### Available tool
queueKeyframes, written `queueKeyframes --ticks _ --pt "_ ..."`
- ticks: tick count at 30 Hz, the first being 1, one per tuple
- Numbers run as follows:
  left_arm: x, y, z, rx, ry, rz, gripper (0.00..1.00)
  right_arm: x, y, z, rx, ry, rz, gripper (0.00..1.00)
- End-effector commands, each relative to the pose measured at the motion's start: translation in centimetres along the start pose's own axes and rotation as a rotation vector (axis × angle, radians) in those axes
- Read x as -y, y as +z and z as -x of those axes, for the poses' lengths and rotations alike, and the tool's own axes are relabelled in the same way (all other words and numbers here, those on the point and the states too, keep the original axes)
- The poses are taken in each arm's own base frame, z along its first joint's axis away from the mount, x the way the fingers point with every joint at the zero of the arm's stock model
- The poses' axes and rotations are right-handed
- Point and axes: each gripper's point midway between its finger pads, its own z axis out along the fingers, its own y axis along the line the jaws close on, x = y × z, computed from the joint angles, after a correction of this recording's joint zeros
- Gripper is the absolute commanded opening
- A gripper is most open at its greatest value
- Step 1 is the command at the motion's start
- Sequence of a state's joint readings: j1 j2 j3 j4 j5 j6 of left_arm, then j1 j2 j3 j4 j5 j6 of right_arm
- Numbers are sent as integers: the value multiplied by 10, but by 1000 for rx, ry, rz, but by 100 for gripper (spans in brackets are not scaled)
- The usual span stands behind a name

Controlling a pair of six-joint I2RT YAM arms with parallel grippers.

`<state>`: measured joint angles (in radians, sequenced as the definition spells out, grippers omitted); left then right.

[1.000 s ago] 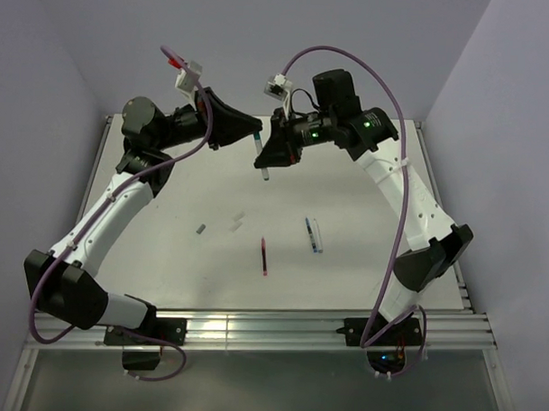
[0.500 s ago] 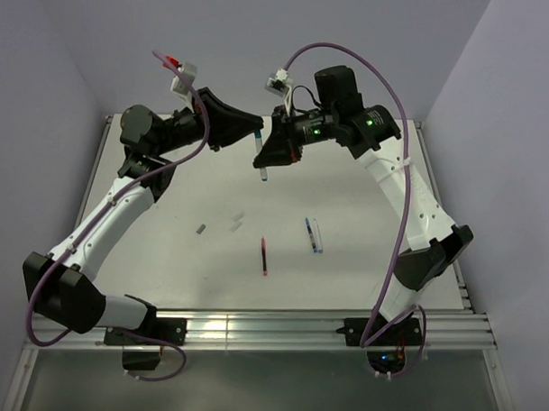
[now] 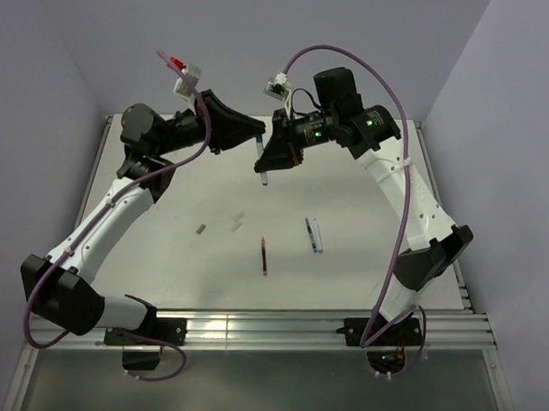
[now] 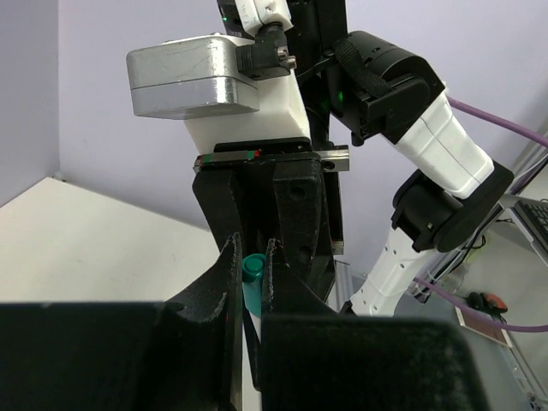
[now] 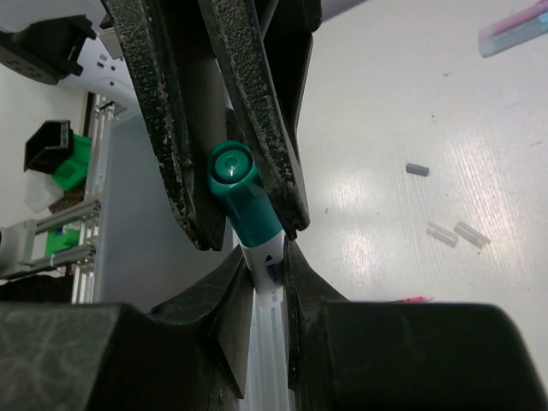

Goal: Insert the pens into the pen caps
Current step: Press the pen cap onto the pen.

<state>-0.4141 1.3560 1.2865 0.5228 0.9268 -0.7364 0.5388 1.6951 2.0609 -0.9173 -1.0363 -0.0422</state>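
Arms raised, tips meeting midair. Left tool [image 4: 250,257] pinches teal plastic cap [image 5: 240,193]; right tool [image 5: 264,265] pinches white pen [image 5: 262,257]. Surface [image 3: 167,184]: three loose pens [image 3: 265,257], three small caps [image 3: 201,228].

- A teal pen cap [image 5: 240,193] sits over the top end of a white pen [image 3: 264,173], aloft above the far middle of the desk [image 3: 164,256], steeply tilted.
- A red pen [image 3: 265,257] lies flat near the centre.
- A dark blue pen [image 3: 308,233] lies to its right, with a pale pen [image 3: 318,236] just beside.
- A grey cap [image 3: 201,228] and two pale caps [image 3: 237,223] lie left of centre.
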Motion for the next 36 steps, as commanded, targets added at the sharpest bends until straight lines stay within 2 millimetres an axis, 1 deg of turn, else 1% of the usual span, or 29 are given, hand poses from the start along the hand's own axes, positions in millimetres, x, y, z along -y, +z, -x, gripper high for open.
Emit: queueKeyframes --ticks 1,2,3,4,5,7,8,12,14,15,17,18,22,25,26,28,30,33,34,36 --pt "50 -33 -133 -490 -449 -285 0 -41 -46 111 324 -526 -55 0" --pt "51 -34 -135 -499 -456 -292 0 -38 -46 110 317 -540 -66 0" --pt "50 -35 -136 -502 -443 -298 0 -38 -47 110 315 -547 -72 0" --pt "51 -37 -138 -518 -469 -293 0 -38 -48 110 313 -554 -77 0" --pt "49 -37 -141 -523 -442 -304 0 -38 -48 109 307 -558 -78 0" --pt "48 -39 -145 -553 -486 -294 0 -40 -48 107 304 -563 -72 0" --pt "48 -39 -145 -555 -466 -303 0 -40 -48 107 302 -567 -71 0" --pt "48 -39 -145 -558 -488 -310 0 -39 -49 108 303 -572 -84 0" --pt "50 -38 -141 -540 -459 -313 0 -38 -50 110 306 -575 -94 0" --pt "50 -39 -143 -536 -462 -314 0 -37 -51 110 307 -577 -99 0" --pt "55 -38 -136 -519 -455 -336 0 -37 -51 112 308 -590 -107 0" --pt "55 -39 -140 -525 -479 -335 0 -35 -51 112 309 -591 -118 0" --pt "51 -40 -144 -544 -506 -325 0 -37 -57 116 313 -631 -148 0" --pt "47 -40 -151 -574 -542 -310 0 -32 -59 116 303 -649 -185 0" --pt "46 -40 -152 -570 -505 -316 0 -32 -59 115 297 -650 -188 0" --pt "46 -40 -152 -581 -522 -318 0 -29 -59 113 288 -656 -201 0" --pt "48 -41 -151 -577 -500 -323 0 -27 -57 111 280 -653 -199 0" --pt "50 -41 -153 -567 -479 -321 0 -27 -58 113 284 -660 -202 0" --pt "52 -39 -149 -549 -443 -330 0 -25 -57 114 284 -659 -208 0" --pt "54 -41 -149 -530 -410 -320 0 -26 -57 116 289 -663 -210 0"
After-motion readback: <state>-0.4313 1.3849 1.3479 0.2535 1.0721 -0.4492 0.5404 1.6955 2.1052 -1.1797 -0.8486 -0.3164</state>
